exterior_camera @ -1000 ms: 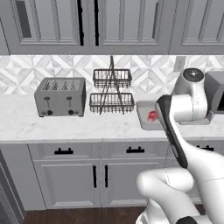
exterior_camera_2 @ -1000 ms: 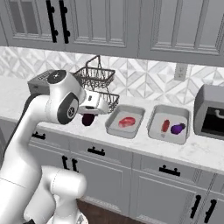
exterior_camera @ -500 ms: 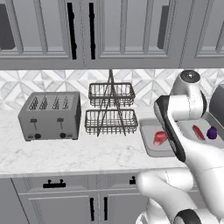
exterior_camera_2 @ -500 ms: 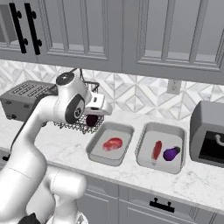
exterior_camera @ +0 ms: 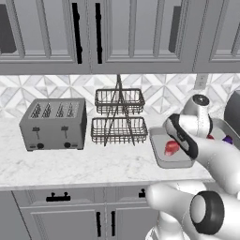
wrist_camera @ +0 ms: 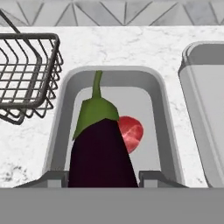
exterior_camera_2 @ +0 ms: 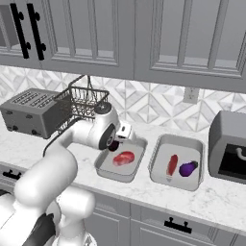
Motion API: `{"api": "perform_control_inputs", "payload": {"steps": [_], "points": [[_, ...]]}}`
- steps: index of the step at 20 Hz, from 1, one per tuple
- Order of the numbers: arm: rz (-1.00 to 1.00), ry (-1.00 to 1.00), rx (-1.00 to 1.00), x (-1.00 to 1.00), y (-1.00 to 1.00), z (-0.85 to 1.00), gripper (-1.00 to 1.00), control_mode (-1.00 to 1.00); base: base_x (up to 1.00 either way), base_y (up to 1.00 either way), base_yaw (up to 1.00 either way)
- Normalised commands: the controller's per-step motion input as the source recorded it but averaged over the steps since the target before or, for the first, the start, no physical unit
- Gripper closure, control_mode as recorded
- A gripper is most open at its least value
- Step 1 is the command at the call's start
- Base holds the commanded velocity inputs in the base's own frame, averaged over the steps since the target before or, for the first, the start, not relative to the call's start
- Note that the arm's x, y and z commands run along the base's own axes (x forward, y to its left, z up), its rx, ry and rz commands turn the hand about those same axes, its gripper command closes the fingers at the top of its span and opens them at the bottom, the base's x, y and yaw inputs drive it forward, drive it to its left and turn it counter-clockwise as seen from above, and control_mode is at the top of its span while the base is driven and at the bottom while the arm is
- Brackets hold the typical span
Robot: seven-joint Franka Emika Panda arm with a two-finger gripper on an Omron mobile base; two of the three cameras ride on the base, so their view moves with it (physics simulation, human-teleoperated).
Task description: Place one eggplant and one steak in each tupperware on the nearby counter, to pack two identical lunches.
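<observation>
A dark purple eggplant (wrist_camera: pixel 103 153) with a green cap sits between my gripper's (wrist_camera: pixel 105 177) fingers, which are shut on it. It hangs over the left tupperware (wrist_camera: pixel 64 111), a grey tray on the white counter (wrist_camera: pixel 127 46) with a red steak (wrist_camera: pixel 132 131) in it. From the right base view, my gripper (exterior_camera_2: pixel 116 143) hovers at that tray's (exterior_camera_2: pixel 103 169) back left, above the steak (exterior_camera_2: pixel 123 158). The right tupperware (exterior_camera_2: pixel 199 146) holds a steak (exterior_camera_2: pixel 172 165) and an eggplant (exterior_camera_2: pixel 188 168).
A two-tier wire basket (exterior_camera: pixel 118 117) stands just left of the left tupperware (exterior_camera: pixel 159 159), and its lower tier (wrist_camera: pixel 26 74) is close to my hand. A grey toaster (exterior_camera: pixel 54 123) sits farther left. A dark appliance (exterior_camera_2: pixel 230 151) stands right of the trays. Grey cabinets hang above.
The base has driven, so both base views have shifted and the trays sit nearer. My gripper still holds the eggplant and now hangs over the left tupperware.
</observation>
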Motion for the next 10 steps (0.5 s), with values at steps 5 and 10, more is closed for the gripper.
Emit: {"api": "perform_control_inputs", "payload": {"steps": [5,10], "points": [[0.0,0.04,0.02,-0.03,-0.28,-0.65,1.0,-1.0,0.0,0.0,0.0],[0.0,0.03,0.0,0.0,-0.03,-0.34,1.0,-1.0,0.0,0.0,0.0]]}}
